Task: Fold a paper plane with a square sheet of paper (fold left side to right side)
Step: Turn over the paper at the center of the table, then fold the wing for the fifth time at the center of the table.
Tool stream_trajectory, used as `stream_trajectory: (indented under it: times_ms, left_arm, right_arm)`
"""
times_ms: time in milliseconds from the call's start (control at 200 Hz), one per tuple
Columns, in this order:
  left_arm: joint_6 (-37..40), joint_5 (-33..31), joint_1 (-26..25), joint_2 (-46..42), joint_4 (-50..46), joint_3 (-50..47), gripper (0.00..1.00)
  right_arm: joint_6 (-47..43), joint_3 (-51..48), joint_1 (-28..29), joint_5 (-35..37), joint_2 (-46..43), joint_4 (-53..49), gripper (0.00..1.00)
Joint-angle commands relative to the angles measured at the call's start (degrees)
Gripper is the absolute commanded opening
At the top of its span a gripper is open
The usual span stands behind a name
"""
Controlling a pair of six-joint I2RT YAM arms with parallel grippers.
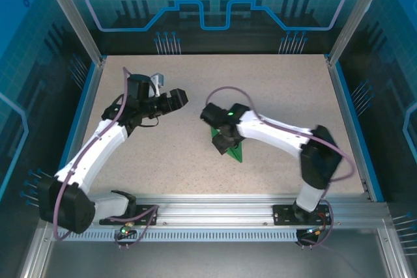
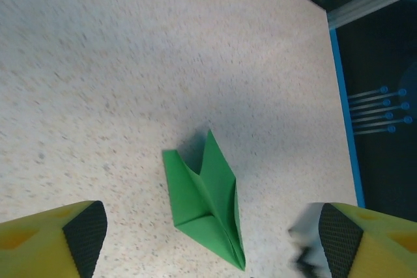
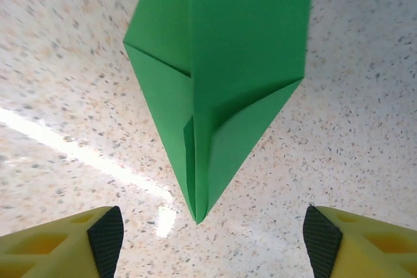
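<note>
The right gripper (image 3: 215,239) stood wide open and held nothing; its two yellow fingers (image 3: 107,236) were apart, with bare table (image 3: 365,63) between them. The paper plane (image 3: 221,89) lay flat on the table just ahead of those fingertips. Its sharp nose pointed back toward the gripper and sat about midway between the two fingers, not touching either. The left gripper (image 1: 177,98) was also wide open and empty. From its side the paper plane (image 2: 205,200) was ahead and lower, apart from it, between the lines of its fingers (image 2: 85,232).

The paper was thin and bright green, already folded to a narrow dart with several layers along the middle crease. I judged it very light, so even a small push from one finger could make it slide on the smooth table instead of being gripped. It looked stiff only along the creases; the wings were soft and would bend or wrinkle easily under a hard squeeze. In the left wrist view one wing seemed to stand up a little, so the folds were probably springy.

The best place to take hold was, in my opinion, the thick middle fold just behind the nose. There the layers were many and the shape would keep. A gentle closing would be enough.
</note>
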Motion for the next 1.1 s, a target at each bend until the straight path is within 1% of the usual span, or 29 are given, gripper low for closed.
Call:
stream_trajectory:
  times_ms: [0,115,200,265,300,400,565,630,720,760,870,940,990,1025,1095]
  left_arm:
    - [-5.0,9.9,-0.1,5.5,5.9,-2.9,0.86]
    - [-8.2,14.0,-2.9,12.1,10.7,-3.6,0.84]
    - [-9.9,15.2,-5.9,16.9,12.1,-2.4,0.84]
    - [-11.4,15.2,-8.1,20.3,12.6,-1.3,0.84]
    - [-12.2,15.2,-9.0,22.0,13.1,-0.8,0.84]
    - [-13.9,15.3,-11.3,27.1,13.3,1.5,0.82]
    - [-14.5,16.0,-13.7,35.0,12.9,6.8,0.75]
    - [-14.3,16.5,-14.3,37.3,13.2,8.8,0.70]
    - [-13.8,16.6,-14.5,39.6,13.5,10.4,0.59]
    - [-13.2,16.4,-14.5,40.2,13.7,10.7,0.53]
    - [-10.9,16.2,-14.4,40.5,14.3,10.7,0.33]
    - [-9.0,16.3,-14.0,39.6,15.1,9.8,0.23]
    - [-7.3,17.1,-13.7,38.8,16.7,8.5,0.19]
    - [-6.1,17.6,-13.3,38.1,17.5,7.8,0.16]
    - [-3.8,19.5,-12.6,37.0,19.6,5.8,0.13]
  right_arm:
    - [2.4,-7.6,-5.0,-7.1,-8.0,10.1,0.78]
    - [4.8,-17.5,-10.8,-13.8,-17.3,21.0,0.81]
    - [7.6,-23.4,-14.7,-17.5,-22.4,28.5,0.85]
    - [10.0,-26.3,-16.9,-18.9,-25.7,32.9,0.88]
    - [10.9,-29.5,-17.9,-19.6,-27.5,34.7,0.89]
    - [12.2,-32.5,-19.6,-19.9,-30.3,36.5,0.93]
    - [12.2,-33.5,-20.6,-19.9,-31.8,35.1,0.93]
    - [12.2,-34.1,-20.8,-20.1,-32.3,35.4,0.95]
    - [11.8,-34.9,-21.9,-22.2,-32.7,36.8,0.96]
    - [11.6,-35.4,-22.6,-23.6,-32.7,37.7,0.96]
    - [9.3,-36.4,-25.2,-28.8,-32.3,40.6,0.98]
    - [7.4,-36.9,-27.0,-31.5,-31.8,42.2,0.99]
    - [6.9,-37.0,-28.7,-32.8,-31.1,42.7,0.99]
    - [6.5,-36.8,-30.3,-35.2,-30.3,42.9,0.99]
    - [5.5,-36.3,-34.5,-43.3,-27.5,43.8,0.97]
